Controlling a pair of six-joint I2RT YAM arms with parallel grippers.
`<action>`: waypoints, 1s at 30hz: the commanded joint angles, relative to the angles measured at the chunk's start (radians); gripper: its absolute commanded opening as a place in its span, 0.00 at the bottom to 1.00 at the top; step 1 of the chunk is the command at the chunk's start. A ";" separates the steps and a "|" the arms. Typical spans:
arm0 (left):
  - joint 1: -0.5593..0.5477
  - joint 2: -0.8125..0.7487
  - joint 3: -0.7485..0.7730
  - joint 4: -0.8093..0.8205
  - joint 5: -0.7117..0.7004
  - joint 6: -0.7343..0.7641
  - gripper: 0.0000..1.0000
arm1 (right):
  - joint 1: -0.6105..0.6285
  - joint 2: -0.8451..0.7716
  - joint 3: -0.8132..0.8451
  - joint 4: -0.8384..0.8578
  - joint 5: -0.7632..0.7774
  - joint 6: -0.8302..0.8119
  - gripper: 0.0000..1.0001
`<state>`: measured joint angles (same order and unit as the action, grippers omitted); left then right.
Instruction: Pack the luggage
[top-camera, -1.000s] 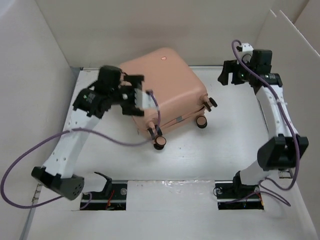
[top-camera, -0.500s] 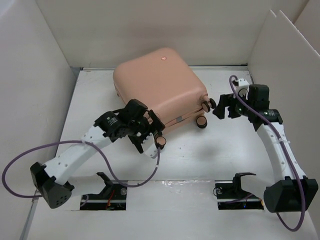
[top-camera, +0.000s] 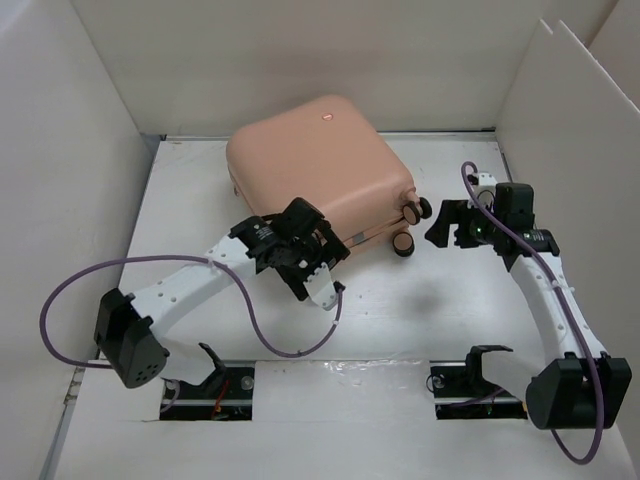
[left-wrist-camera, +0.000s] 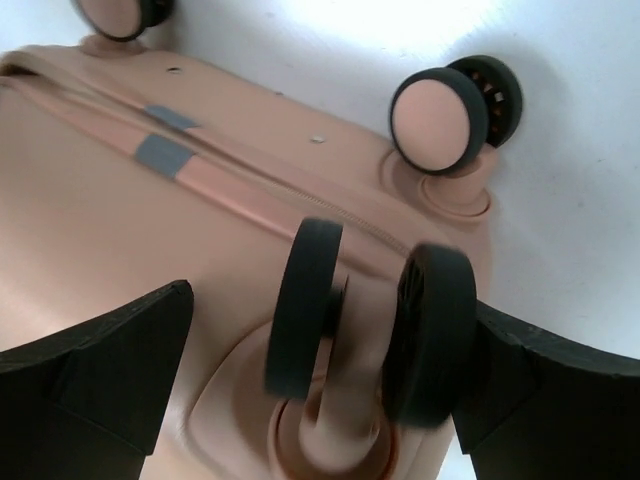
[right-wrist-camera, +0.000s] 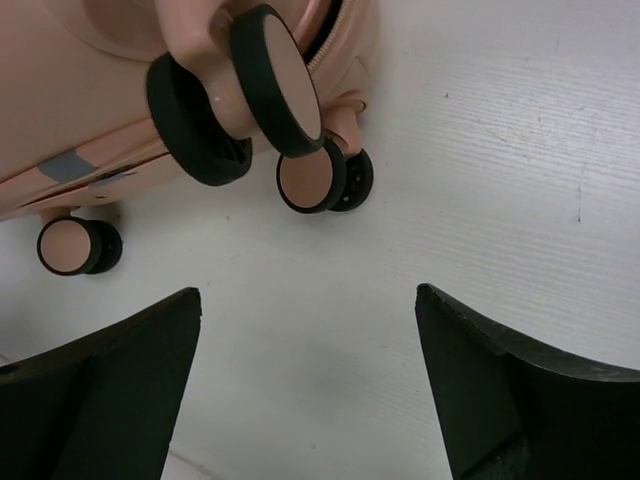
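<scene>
Luggage (top-camera: 320, 170) lies flat and shut on the white desk (top-camera: 400, 320), a little toward 12 o'clock from the middle in the overhead view, with 6 o'clock at the arm bases. You see its salmon-pink shell facing up, and no loose items to pack anywhere in view.

Its long axis looks to run from about 11 o'clock to 5 o'clock, though the shell is nearly square. The wheeled end points toward 5 o'clock, at you, and the opposite end points at the far wall.

Your left end effector (top-camera: 320, 272) is spread wide and holds nothing. It is at the case's 6 o'clock corner, and in the wrist view its jaws stand either side of a black double wheel (left-wrist-camera: 370, 320) with gaps visible. The seam beyond it carries two grey tape patches (left-wrist-camera: 157, 155).

Your right end effector (top-camera: 445, 225) is also spread wide and empty. It hovers just beside the corner wheels (top-camera: 412, 225) at about 3 o'clock of the case, not touching.

Judging by the closed shell, the packing itself seems done and you are handling the case by its wheeled end. The next move likely calls for closing squarely on a wheel or pressing the shell edge, both sides together, so the case does not pivot.
</scene>
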<state>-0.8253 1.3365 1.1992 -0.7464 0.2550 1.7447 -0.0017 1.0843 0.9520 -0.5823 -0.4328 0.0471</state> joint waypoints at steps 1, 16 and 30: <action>-0.017 0.023 0.019 -0.010 -0.040 -0.046 0.99 | -0.023 0.011 -0.035 0.068 -0.012 0.022 0.92; -0.017 0.000 0.026 0.065 -0.117 -0.520 0.00 | -0.061 0.398 0.135 0.210 0.215 0.115 0.47; -0.096 0.081 0.025 0.188 0.079 -1.086 0.00 | 0.284 1.203 1.102 0.199 -0.266 0.045 0.00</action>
<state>-0.9058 1.3998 1.1896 -0.5632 0.2077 1.1252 0.1646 2.2372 1.9289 -0.4366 -0.4061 0.0666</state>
